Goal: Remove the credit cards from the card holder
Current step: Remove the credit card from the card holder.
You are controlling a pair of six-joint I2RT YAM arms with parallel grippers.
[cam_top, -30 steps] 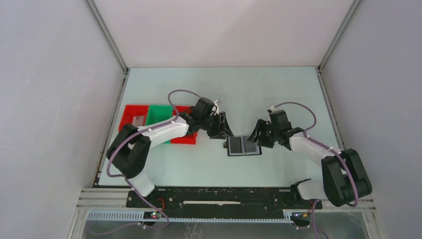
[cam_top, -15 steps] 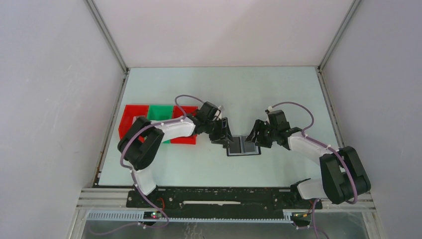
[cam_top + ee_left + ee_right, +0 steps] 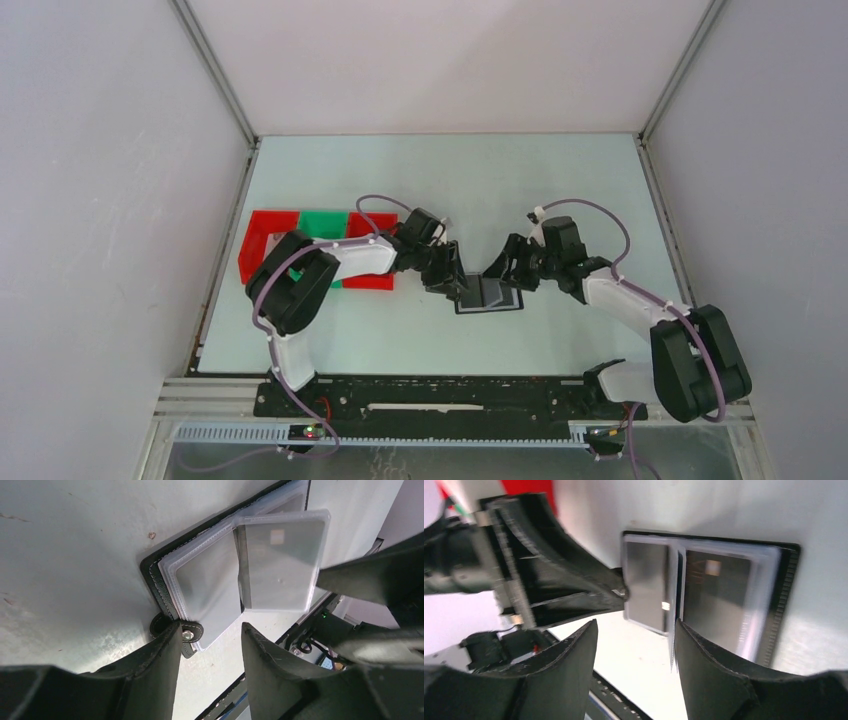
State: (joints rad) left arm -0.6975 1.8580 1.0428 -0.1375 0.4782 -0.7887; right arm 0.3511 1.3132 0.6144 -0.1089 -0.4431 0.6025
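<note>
The black card holder (image 3: 505, 304) lies open on the table, its clear sleeves showing grey cards. In the left wrist view the holder's (image 3: 152, 577) snap tab (image 3: 189, 636) sits at the tip of one finger (image 3: 160, 655). My left gripper (image 3: 211, 630) is open at the holder's left edge, also seen from above (image 3: 450, 284). One sleeve with a card (image 3: 280, 565) stands lifted from the middle. My right gripper (image 3: 635, 626) is open over the holder (image 3: 791, 580), one finger (image 3: 709, 665) beside the raised sleeve edge (image 3: 672, 645). Two cards (image 3: 646, 587) (image 3: 719, 595) show in the sleeves.
Red trays (image 3: 265, 245) and a green tray (image 3: 322, 228) stand left of the holder, behind my left arm. Grey walls close the table on both sides. The black base rail (image 3: 450, 398) runs along the near edge.
My left gripper has come down to the holder's left edge. My right gripper has moved left over the holder. A sleeve has lifted from the middle.
</note>
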